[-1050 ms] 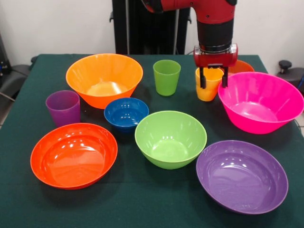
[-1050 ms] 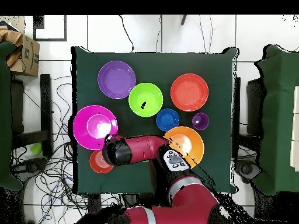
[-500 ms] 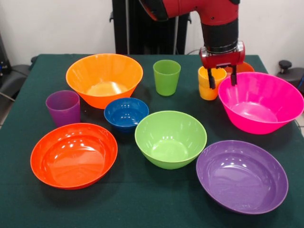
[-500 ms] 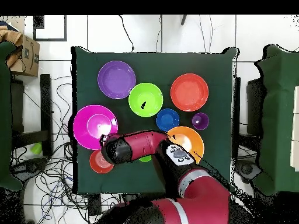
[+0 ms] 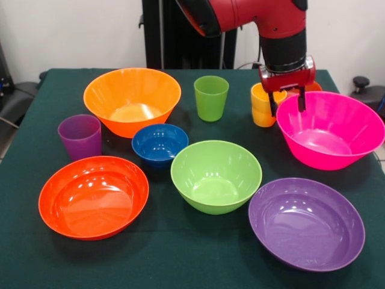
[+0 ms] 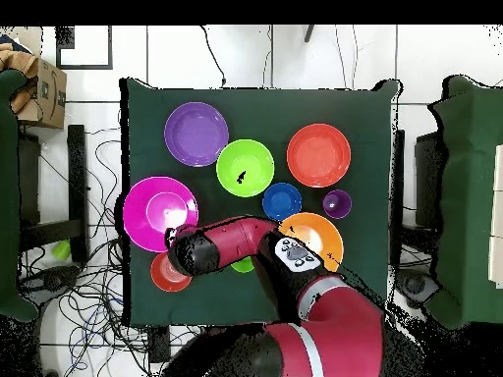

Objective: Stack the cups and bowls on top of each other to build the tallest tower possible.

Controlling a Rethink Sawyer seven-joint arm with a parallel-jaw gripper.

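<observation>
The green tabletop [image 5: 174, 253] is carrying everything singly, so no tower is standing yet, by the look of it. Going from the biggest pieces down: the pink bowl [image 5: 337, 141] is sitting at the right of the front view, the large orange bowl [image 5: 129, 108] at the back left, the purple bowl [image 5: 307, 226] at the near right, the red-orange bowl [image 5: 93, 198] at the near left, and the lime green bowl [image 5: 215, 177] in the middle. The small blue bowl [image 5: 159, 144] is lying between the orange and lime ones, and another small red-orange bowl [image 6: 167, 275] is showing behind the pink one, mostly hidden in the front view. The green cup [image 5: 211, 97], purple cup [image 5: 80, 136] and yellow cup [image 5: 261, 108] are all standing upright and apart. The claw [image 5: 287, 103] is hanging straight down over the back rim of the pink bowl, with the yellow cup just beside it toward the picture's left and partly behind one prong. Its two dark prongs are standing wide apart with the pink bowl's rim between them, so it is reading as open and empty. Whether either prong is touching the pink rim cannot be told.
</observation>
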